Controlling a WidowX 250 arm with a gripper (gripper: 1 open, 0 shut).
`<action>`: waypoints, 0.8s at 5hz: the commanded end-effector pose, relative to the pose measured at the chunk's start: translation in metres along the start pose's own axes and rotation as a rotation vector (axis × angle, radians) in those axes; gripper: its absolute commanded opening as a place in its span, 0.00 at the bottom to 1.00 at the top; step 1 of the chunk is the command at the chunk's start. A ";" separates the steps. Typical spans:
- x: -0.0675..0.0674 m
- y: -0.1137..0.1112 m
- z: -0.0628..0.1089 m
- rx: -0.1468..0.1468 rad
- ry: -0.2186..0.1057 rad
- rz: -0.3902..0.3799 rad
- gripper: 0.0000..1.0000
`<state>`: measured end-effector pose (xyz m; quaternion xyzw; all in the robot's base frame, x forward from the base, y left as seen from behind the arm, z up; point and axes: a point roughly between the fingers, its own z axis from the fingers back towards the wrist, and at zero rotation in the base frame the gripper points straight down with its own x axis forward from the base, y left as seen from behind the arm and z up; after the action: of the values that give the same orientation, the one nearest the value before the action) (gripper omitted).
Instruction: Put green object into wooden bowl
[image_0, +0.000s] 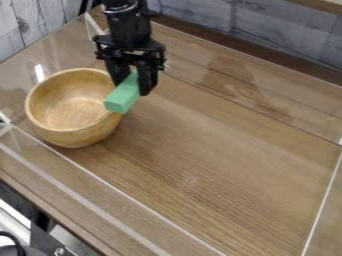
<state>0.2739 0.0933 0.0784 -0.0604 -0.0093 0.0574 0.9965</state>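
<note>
The green object (123, 98) is a bright green block hanging tilted from my gripper (132, 82), whose black fingers are shut on its upper end. Its lower end hangs over the right rim of the wooden bowl (60, 110), a round light tan bowl standing at the left of the table. The gripper points straight down, just right of the bowl's rim. Nothing lies inside the bowl.
The wooden table (227, 130) is ringed by a low clear plastic wall (160, 222). A grey plank wall (281, 30) runs behind. The black arm (123, 20) rises at the back left.
</note>
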 end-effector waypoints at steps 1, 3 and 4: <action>0.013 0.004 0.030 0.020 -0.076 -0.041 0.00; 0.011 0.012 0.039 0.022 -0.070 -0.068 0.00; 0.009 0.015 0.041 0.025 -0.070 -0.060 0.00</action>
<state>0.2748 0.1056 0.0936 -0.0636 -0.0066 0.0262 0.9976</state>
